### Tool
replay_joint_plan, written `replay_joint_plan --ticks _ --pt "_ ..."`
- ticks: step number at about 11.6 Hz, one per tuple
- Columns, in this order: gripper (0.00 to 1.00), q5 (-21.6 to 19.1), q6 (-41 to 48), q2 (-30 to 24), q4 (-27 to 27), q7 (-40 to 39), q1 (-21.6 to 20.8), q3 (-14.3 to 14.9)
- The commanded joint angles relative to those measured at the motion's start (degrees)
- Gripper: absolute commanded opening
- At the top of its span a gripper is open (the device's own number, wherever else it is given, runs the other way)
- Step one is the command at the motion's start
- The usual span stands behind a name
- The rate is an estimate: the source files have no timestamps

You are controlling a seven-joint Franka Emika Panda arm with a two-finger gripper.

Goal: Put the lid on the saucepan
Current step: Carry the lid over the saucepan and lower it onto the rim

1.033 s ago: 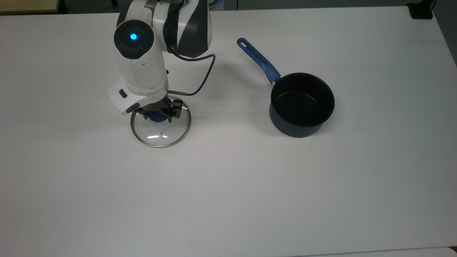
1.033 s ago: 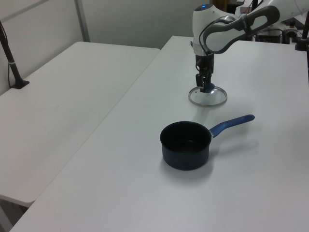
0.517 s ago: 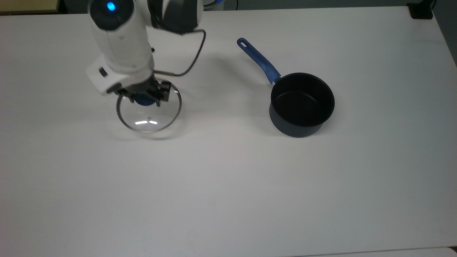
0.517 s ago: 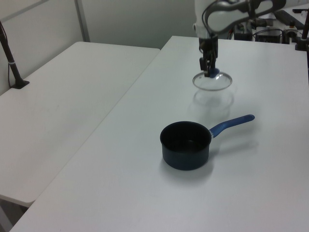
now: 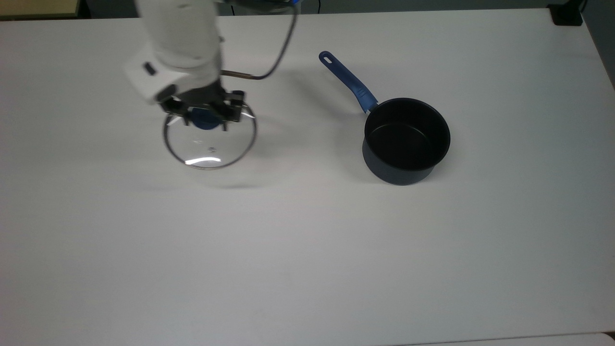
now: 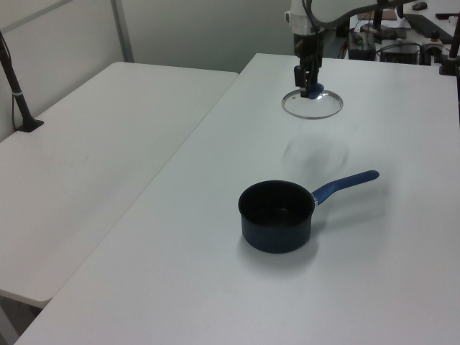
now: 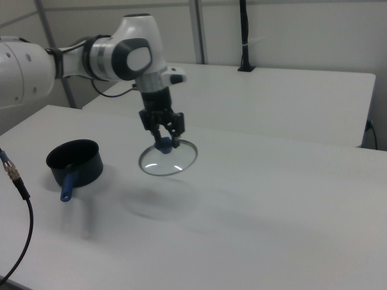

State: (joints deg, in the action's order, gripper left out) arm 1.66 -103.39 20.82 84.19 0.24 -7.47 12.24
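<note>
One hand (image 5: 205, 117) clamped on lid (image 5: 210, 144) knob, aloft, well apart from saucepan (image 5: 406, 140).

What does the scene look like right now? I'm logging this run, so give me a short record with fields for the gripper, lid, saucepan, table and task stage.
gripper: gripper shut on the blue knob of the lid
lid: round clear glass lid with a metal rim, held in the air above the table, its shadow on the surface below
saucepan: dark navy round saucepan with a long blue handle, upright, open, nothing inside
table: white table
relation: lid apart from the saucepan, toward the top view's left
task stage: lid lifted, not yet on the saucepan
</note>
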Motion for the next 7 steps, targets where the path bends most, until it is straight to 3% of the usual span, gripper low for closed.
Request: replay_joint_plan --ticks 1,7 --pt "0.36 -1.48 1.44 -0.52 -0.17 5.90 -9.03 2.17" --pt "0.36 -3.33 0.92 -0.17 -1.31 17.68 -22.48 1.47"
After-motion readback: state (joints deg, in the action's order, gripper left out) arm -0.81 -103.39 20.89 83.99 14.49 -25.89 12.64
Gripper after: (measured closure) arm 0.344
